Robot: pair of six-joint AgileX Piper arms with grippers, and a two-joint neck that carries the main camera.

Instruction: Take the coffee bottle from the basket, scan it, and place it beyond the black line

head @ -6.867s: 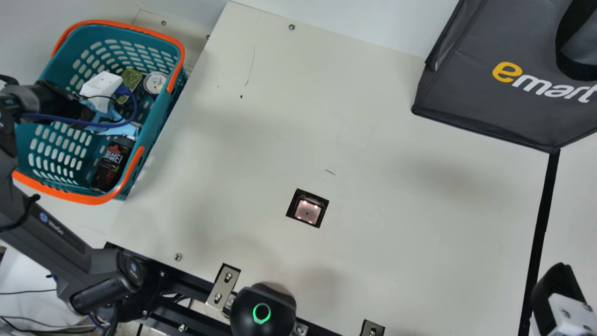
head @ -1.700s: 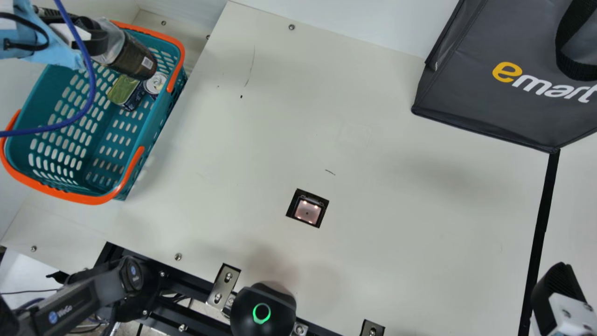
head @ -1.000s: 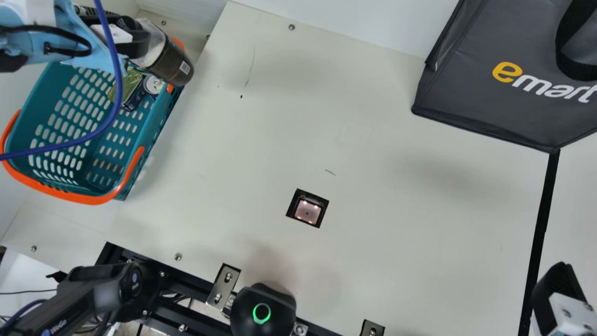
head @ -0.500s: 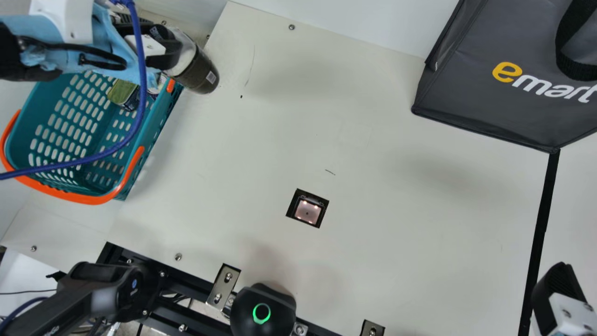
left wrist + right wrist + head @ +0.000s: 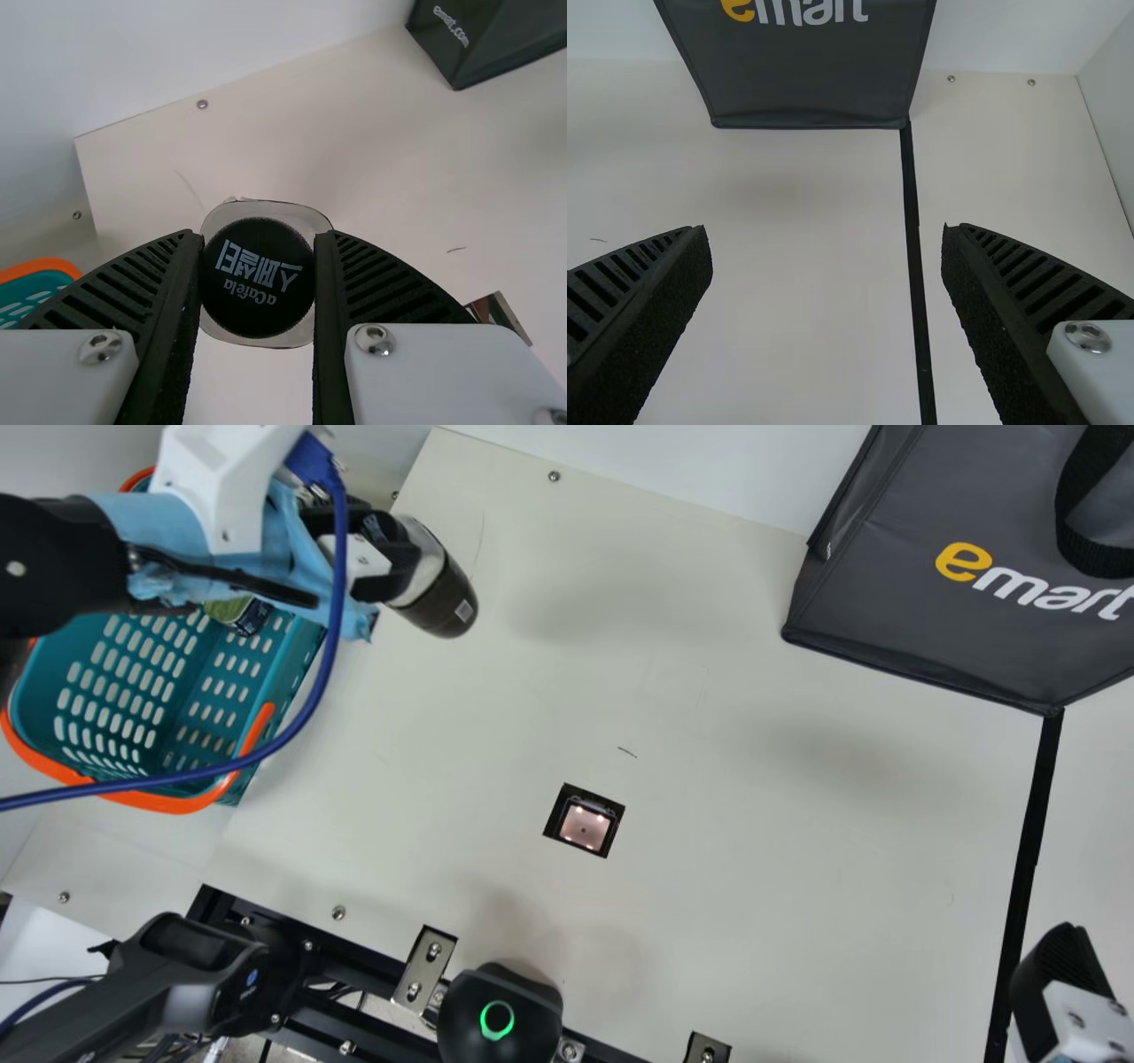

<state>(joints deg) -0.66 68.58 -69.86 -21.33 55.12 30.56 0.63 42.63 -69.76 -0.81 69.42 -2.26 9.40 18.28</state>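
The left gripper (image 5: 400, 549) is closed on the dark brown coffee bottle (image 5: 447, 607), which has a pale upper part and a round black cap (image 5: 257, 279). The black ribbed fingers press its sides; the cap faces the wrist camera and the base points away from the claw, with the bottle tilted. It looks to be off the cream table (image 5: 709, 912), though the gap under it is hard to judge.

Behind and below this claw, under its arm, sits the teal plastic basket (image 5: 283, 655) with orange handles, a green-topped tin (image 5: 232, 609) inside. A thick blue cable (image 5: 297, 722) loops down beside the claw and across the basket.

Ahead of the claw, well apart from the bottle's base, is the square black scanner window (image 5: 585, 824) with its lit pinkish panel. Farther off are the dark grey fabric bag (image 5: 921, 629) and the straight black line (image 5: 1032, 815); the bottle is on the scanner's side of it.

The right gripper (image 5: 1059, 965) is empty, its fingers spread wide, with the line running between them in its wrist view.
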